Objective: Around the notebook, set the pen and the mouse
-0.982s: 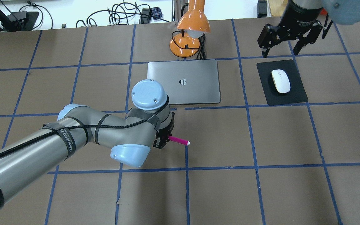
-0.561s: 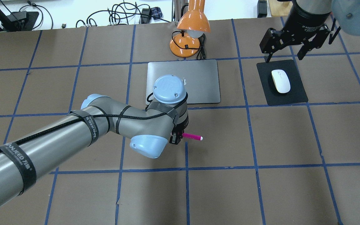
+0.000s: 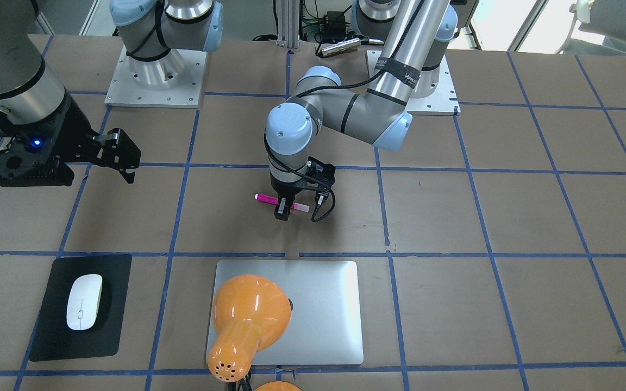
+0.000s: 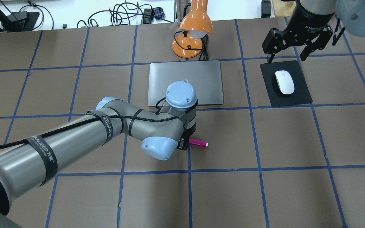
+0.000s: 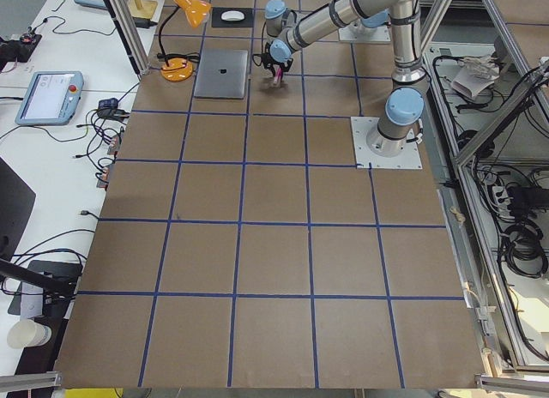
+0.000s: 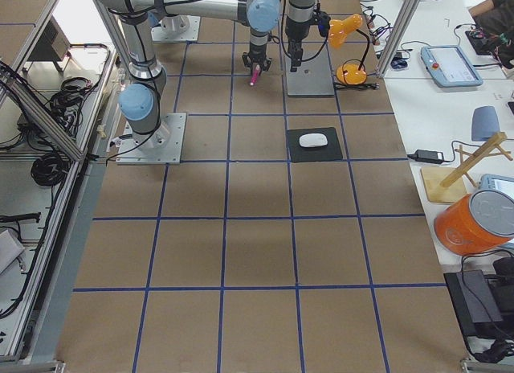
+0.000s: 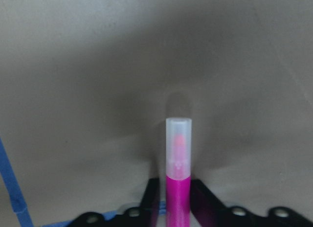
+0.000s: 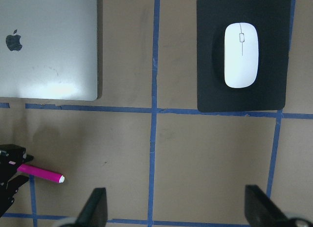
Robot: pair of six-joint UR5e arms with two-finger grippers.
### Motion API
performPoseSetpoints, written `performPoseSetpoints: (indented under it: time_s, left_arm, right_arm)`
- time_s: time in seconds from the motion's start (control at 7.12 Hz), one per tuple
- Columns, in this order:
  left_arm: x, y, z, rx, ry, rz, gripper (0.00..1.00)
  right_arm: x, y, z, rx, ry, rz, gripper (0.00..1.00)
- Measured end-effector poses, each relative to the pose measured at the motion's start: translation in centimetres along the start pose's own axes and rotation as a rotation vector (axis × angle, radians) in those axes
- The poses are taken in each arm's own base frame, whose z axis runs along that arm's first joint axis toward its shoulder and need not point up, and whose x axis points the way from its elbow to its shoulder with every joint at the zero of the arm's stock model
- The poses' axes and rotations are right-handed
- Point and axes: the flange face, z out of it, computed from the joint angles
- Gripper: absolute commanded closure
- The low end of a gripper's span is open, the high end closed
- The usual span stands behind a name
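Note:
My left gripper (image 4: 183, 144) is opening around the magenta pen (image 4: 199, 143), which sticks out level to the right, low over the table just in front of the notebook (image 4: 201, 79). The left wrist view shows the pen (image 7: 177, 188) loose between the opening fingers, pale cap outward. The silver notebook (image 3: 329, 309) lies closed and flat. To its right, the white mouse (image 4: 284, 82) rests on a black mat (image 4: 299, 96). My right gripper (image 4: 286, 57) hangs open above the mat's far edge, holding nothing. The right wrist view shows the mouse (image 8: 241, 55) and the pen (image 8: 41, 174) below.
An orange desk lamp (image 4: 195, 28) stands behind the notebook, and its shade (image 3: 248, 320) overhangs the notebook's far side. Cables lie beyond the table's back edge. Blue tape lines grid the brown tabletop.
My left arm has carried the pen to the right, to in front of the notebook's near edge. The right gripper shifted slightly and stays open.

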Motion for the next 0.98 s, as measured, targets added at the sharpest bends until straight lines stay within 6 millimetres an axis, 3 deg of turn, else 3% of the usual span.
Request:
performPoseSetpoints:
  time_s: [0.28,0.56,0.7,0.98]
  left_arm:
    - [0.7,-1.6,-4.6,0.01,0.042,0.226,0.09]
    - [0.4,-6.0,-13.0,0.007,-0.034,0.56,0.11]
    - [-0.2,-9.8,-18.4,-0.014,-0.067,0.732,0.16]
    - [-2.6,-18.6,-27.8,-0.045,-0.056,1.009,0.0]
  right_arm:
    - [-0.4,0.2,-0.3,0.006,0.008,0.015,0.0]
    - [-2.5,0.2,-0.9,0.015,0.017,0.043,0.0]
    - [-3.8,-0.1,-1.3,0.018,0.018,0.052,0.0]
    - [-5.7,-0.9,-1.6,0.007,0.011,0.071,0.0]
